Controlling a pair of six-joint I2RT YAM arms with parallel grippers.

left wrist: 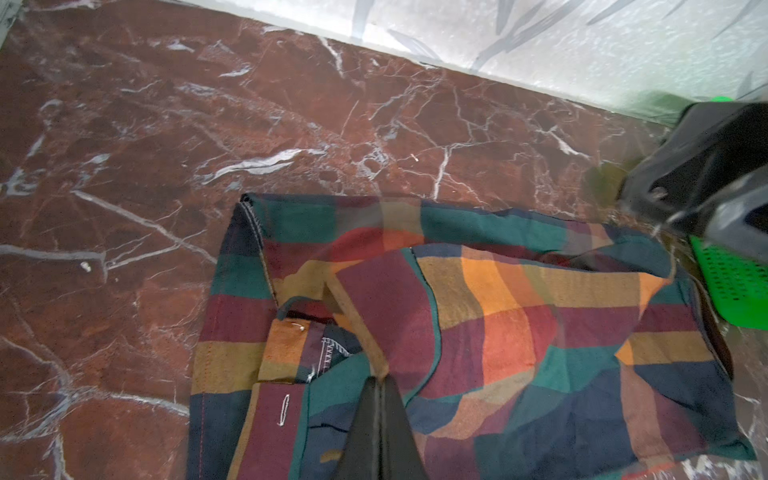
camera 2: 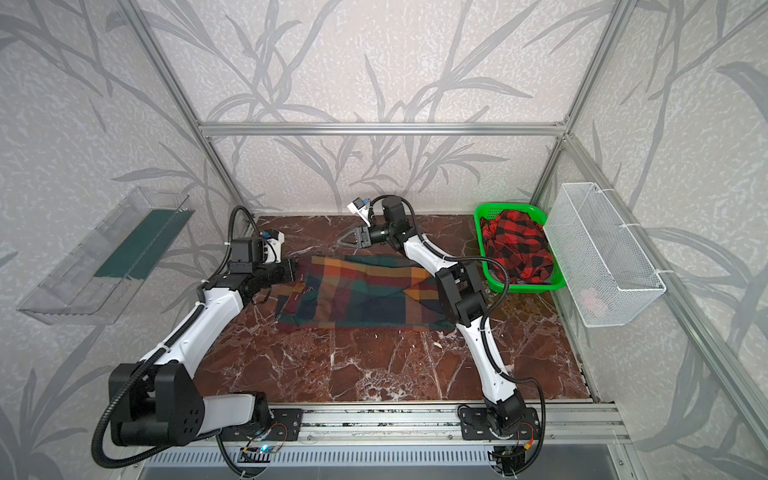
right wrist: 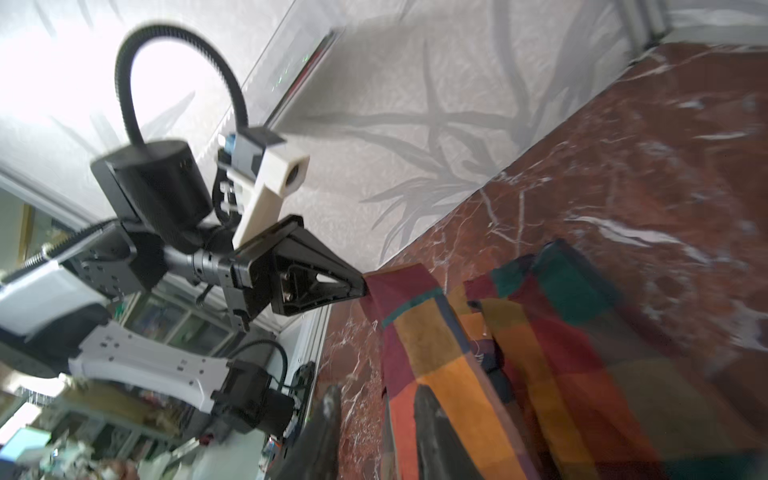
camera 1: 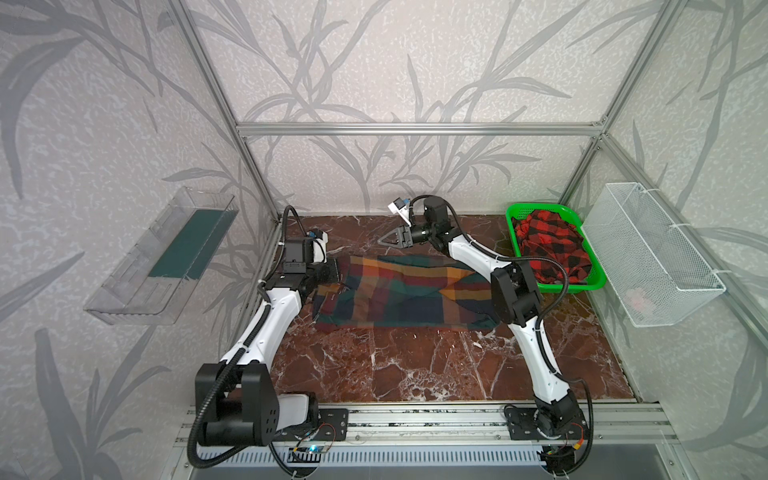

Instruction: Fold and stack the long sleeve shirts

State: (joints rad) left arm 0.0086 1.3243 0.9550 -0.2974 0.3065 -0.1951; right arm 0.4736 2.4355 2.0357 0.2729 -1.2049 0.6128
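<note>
We see the soft block-plaid shirt lying rumpled and part-folded on the glossy red marble table, with leaf-patterned walls around. The left gripper clamps its edge; the right gripper hangs parted, empty. The red-and-black check shirt sits bunched in the green mesh basket far right, its underside hidden.

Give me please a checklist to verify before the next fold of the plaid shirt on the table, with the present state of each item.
1. Left gripper shut on the multicolour plaid shirt: ok.
2. Right gripper open, holding nothing, apart from that shirt: ok.
3. Multicolour plaid shirt lying smooth on the marble tabletop: not ok, its overlapping layers are creased.
4. Red-and-black check shirt folded: not ok, it sits crumpled in the green basket.
5. Buttons fastened: cannot tell.
</note>
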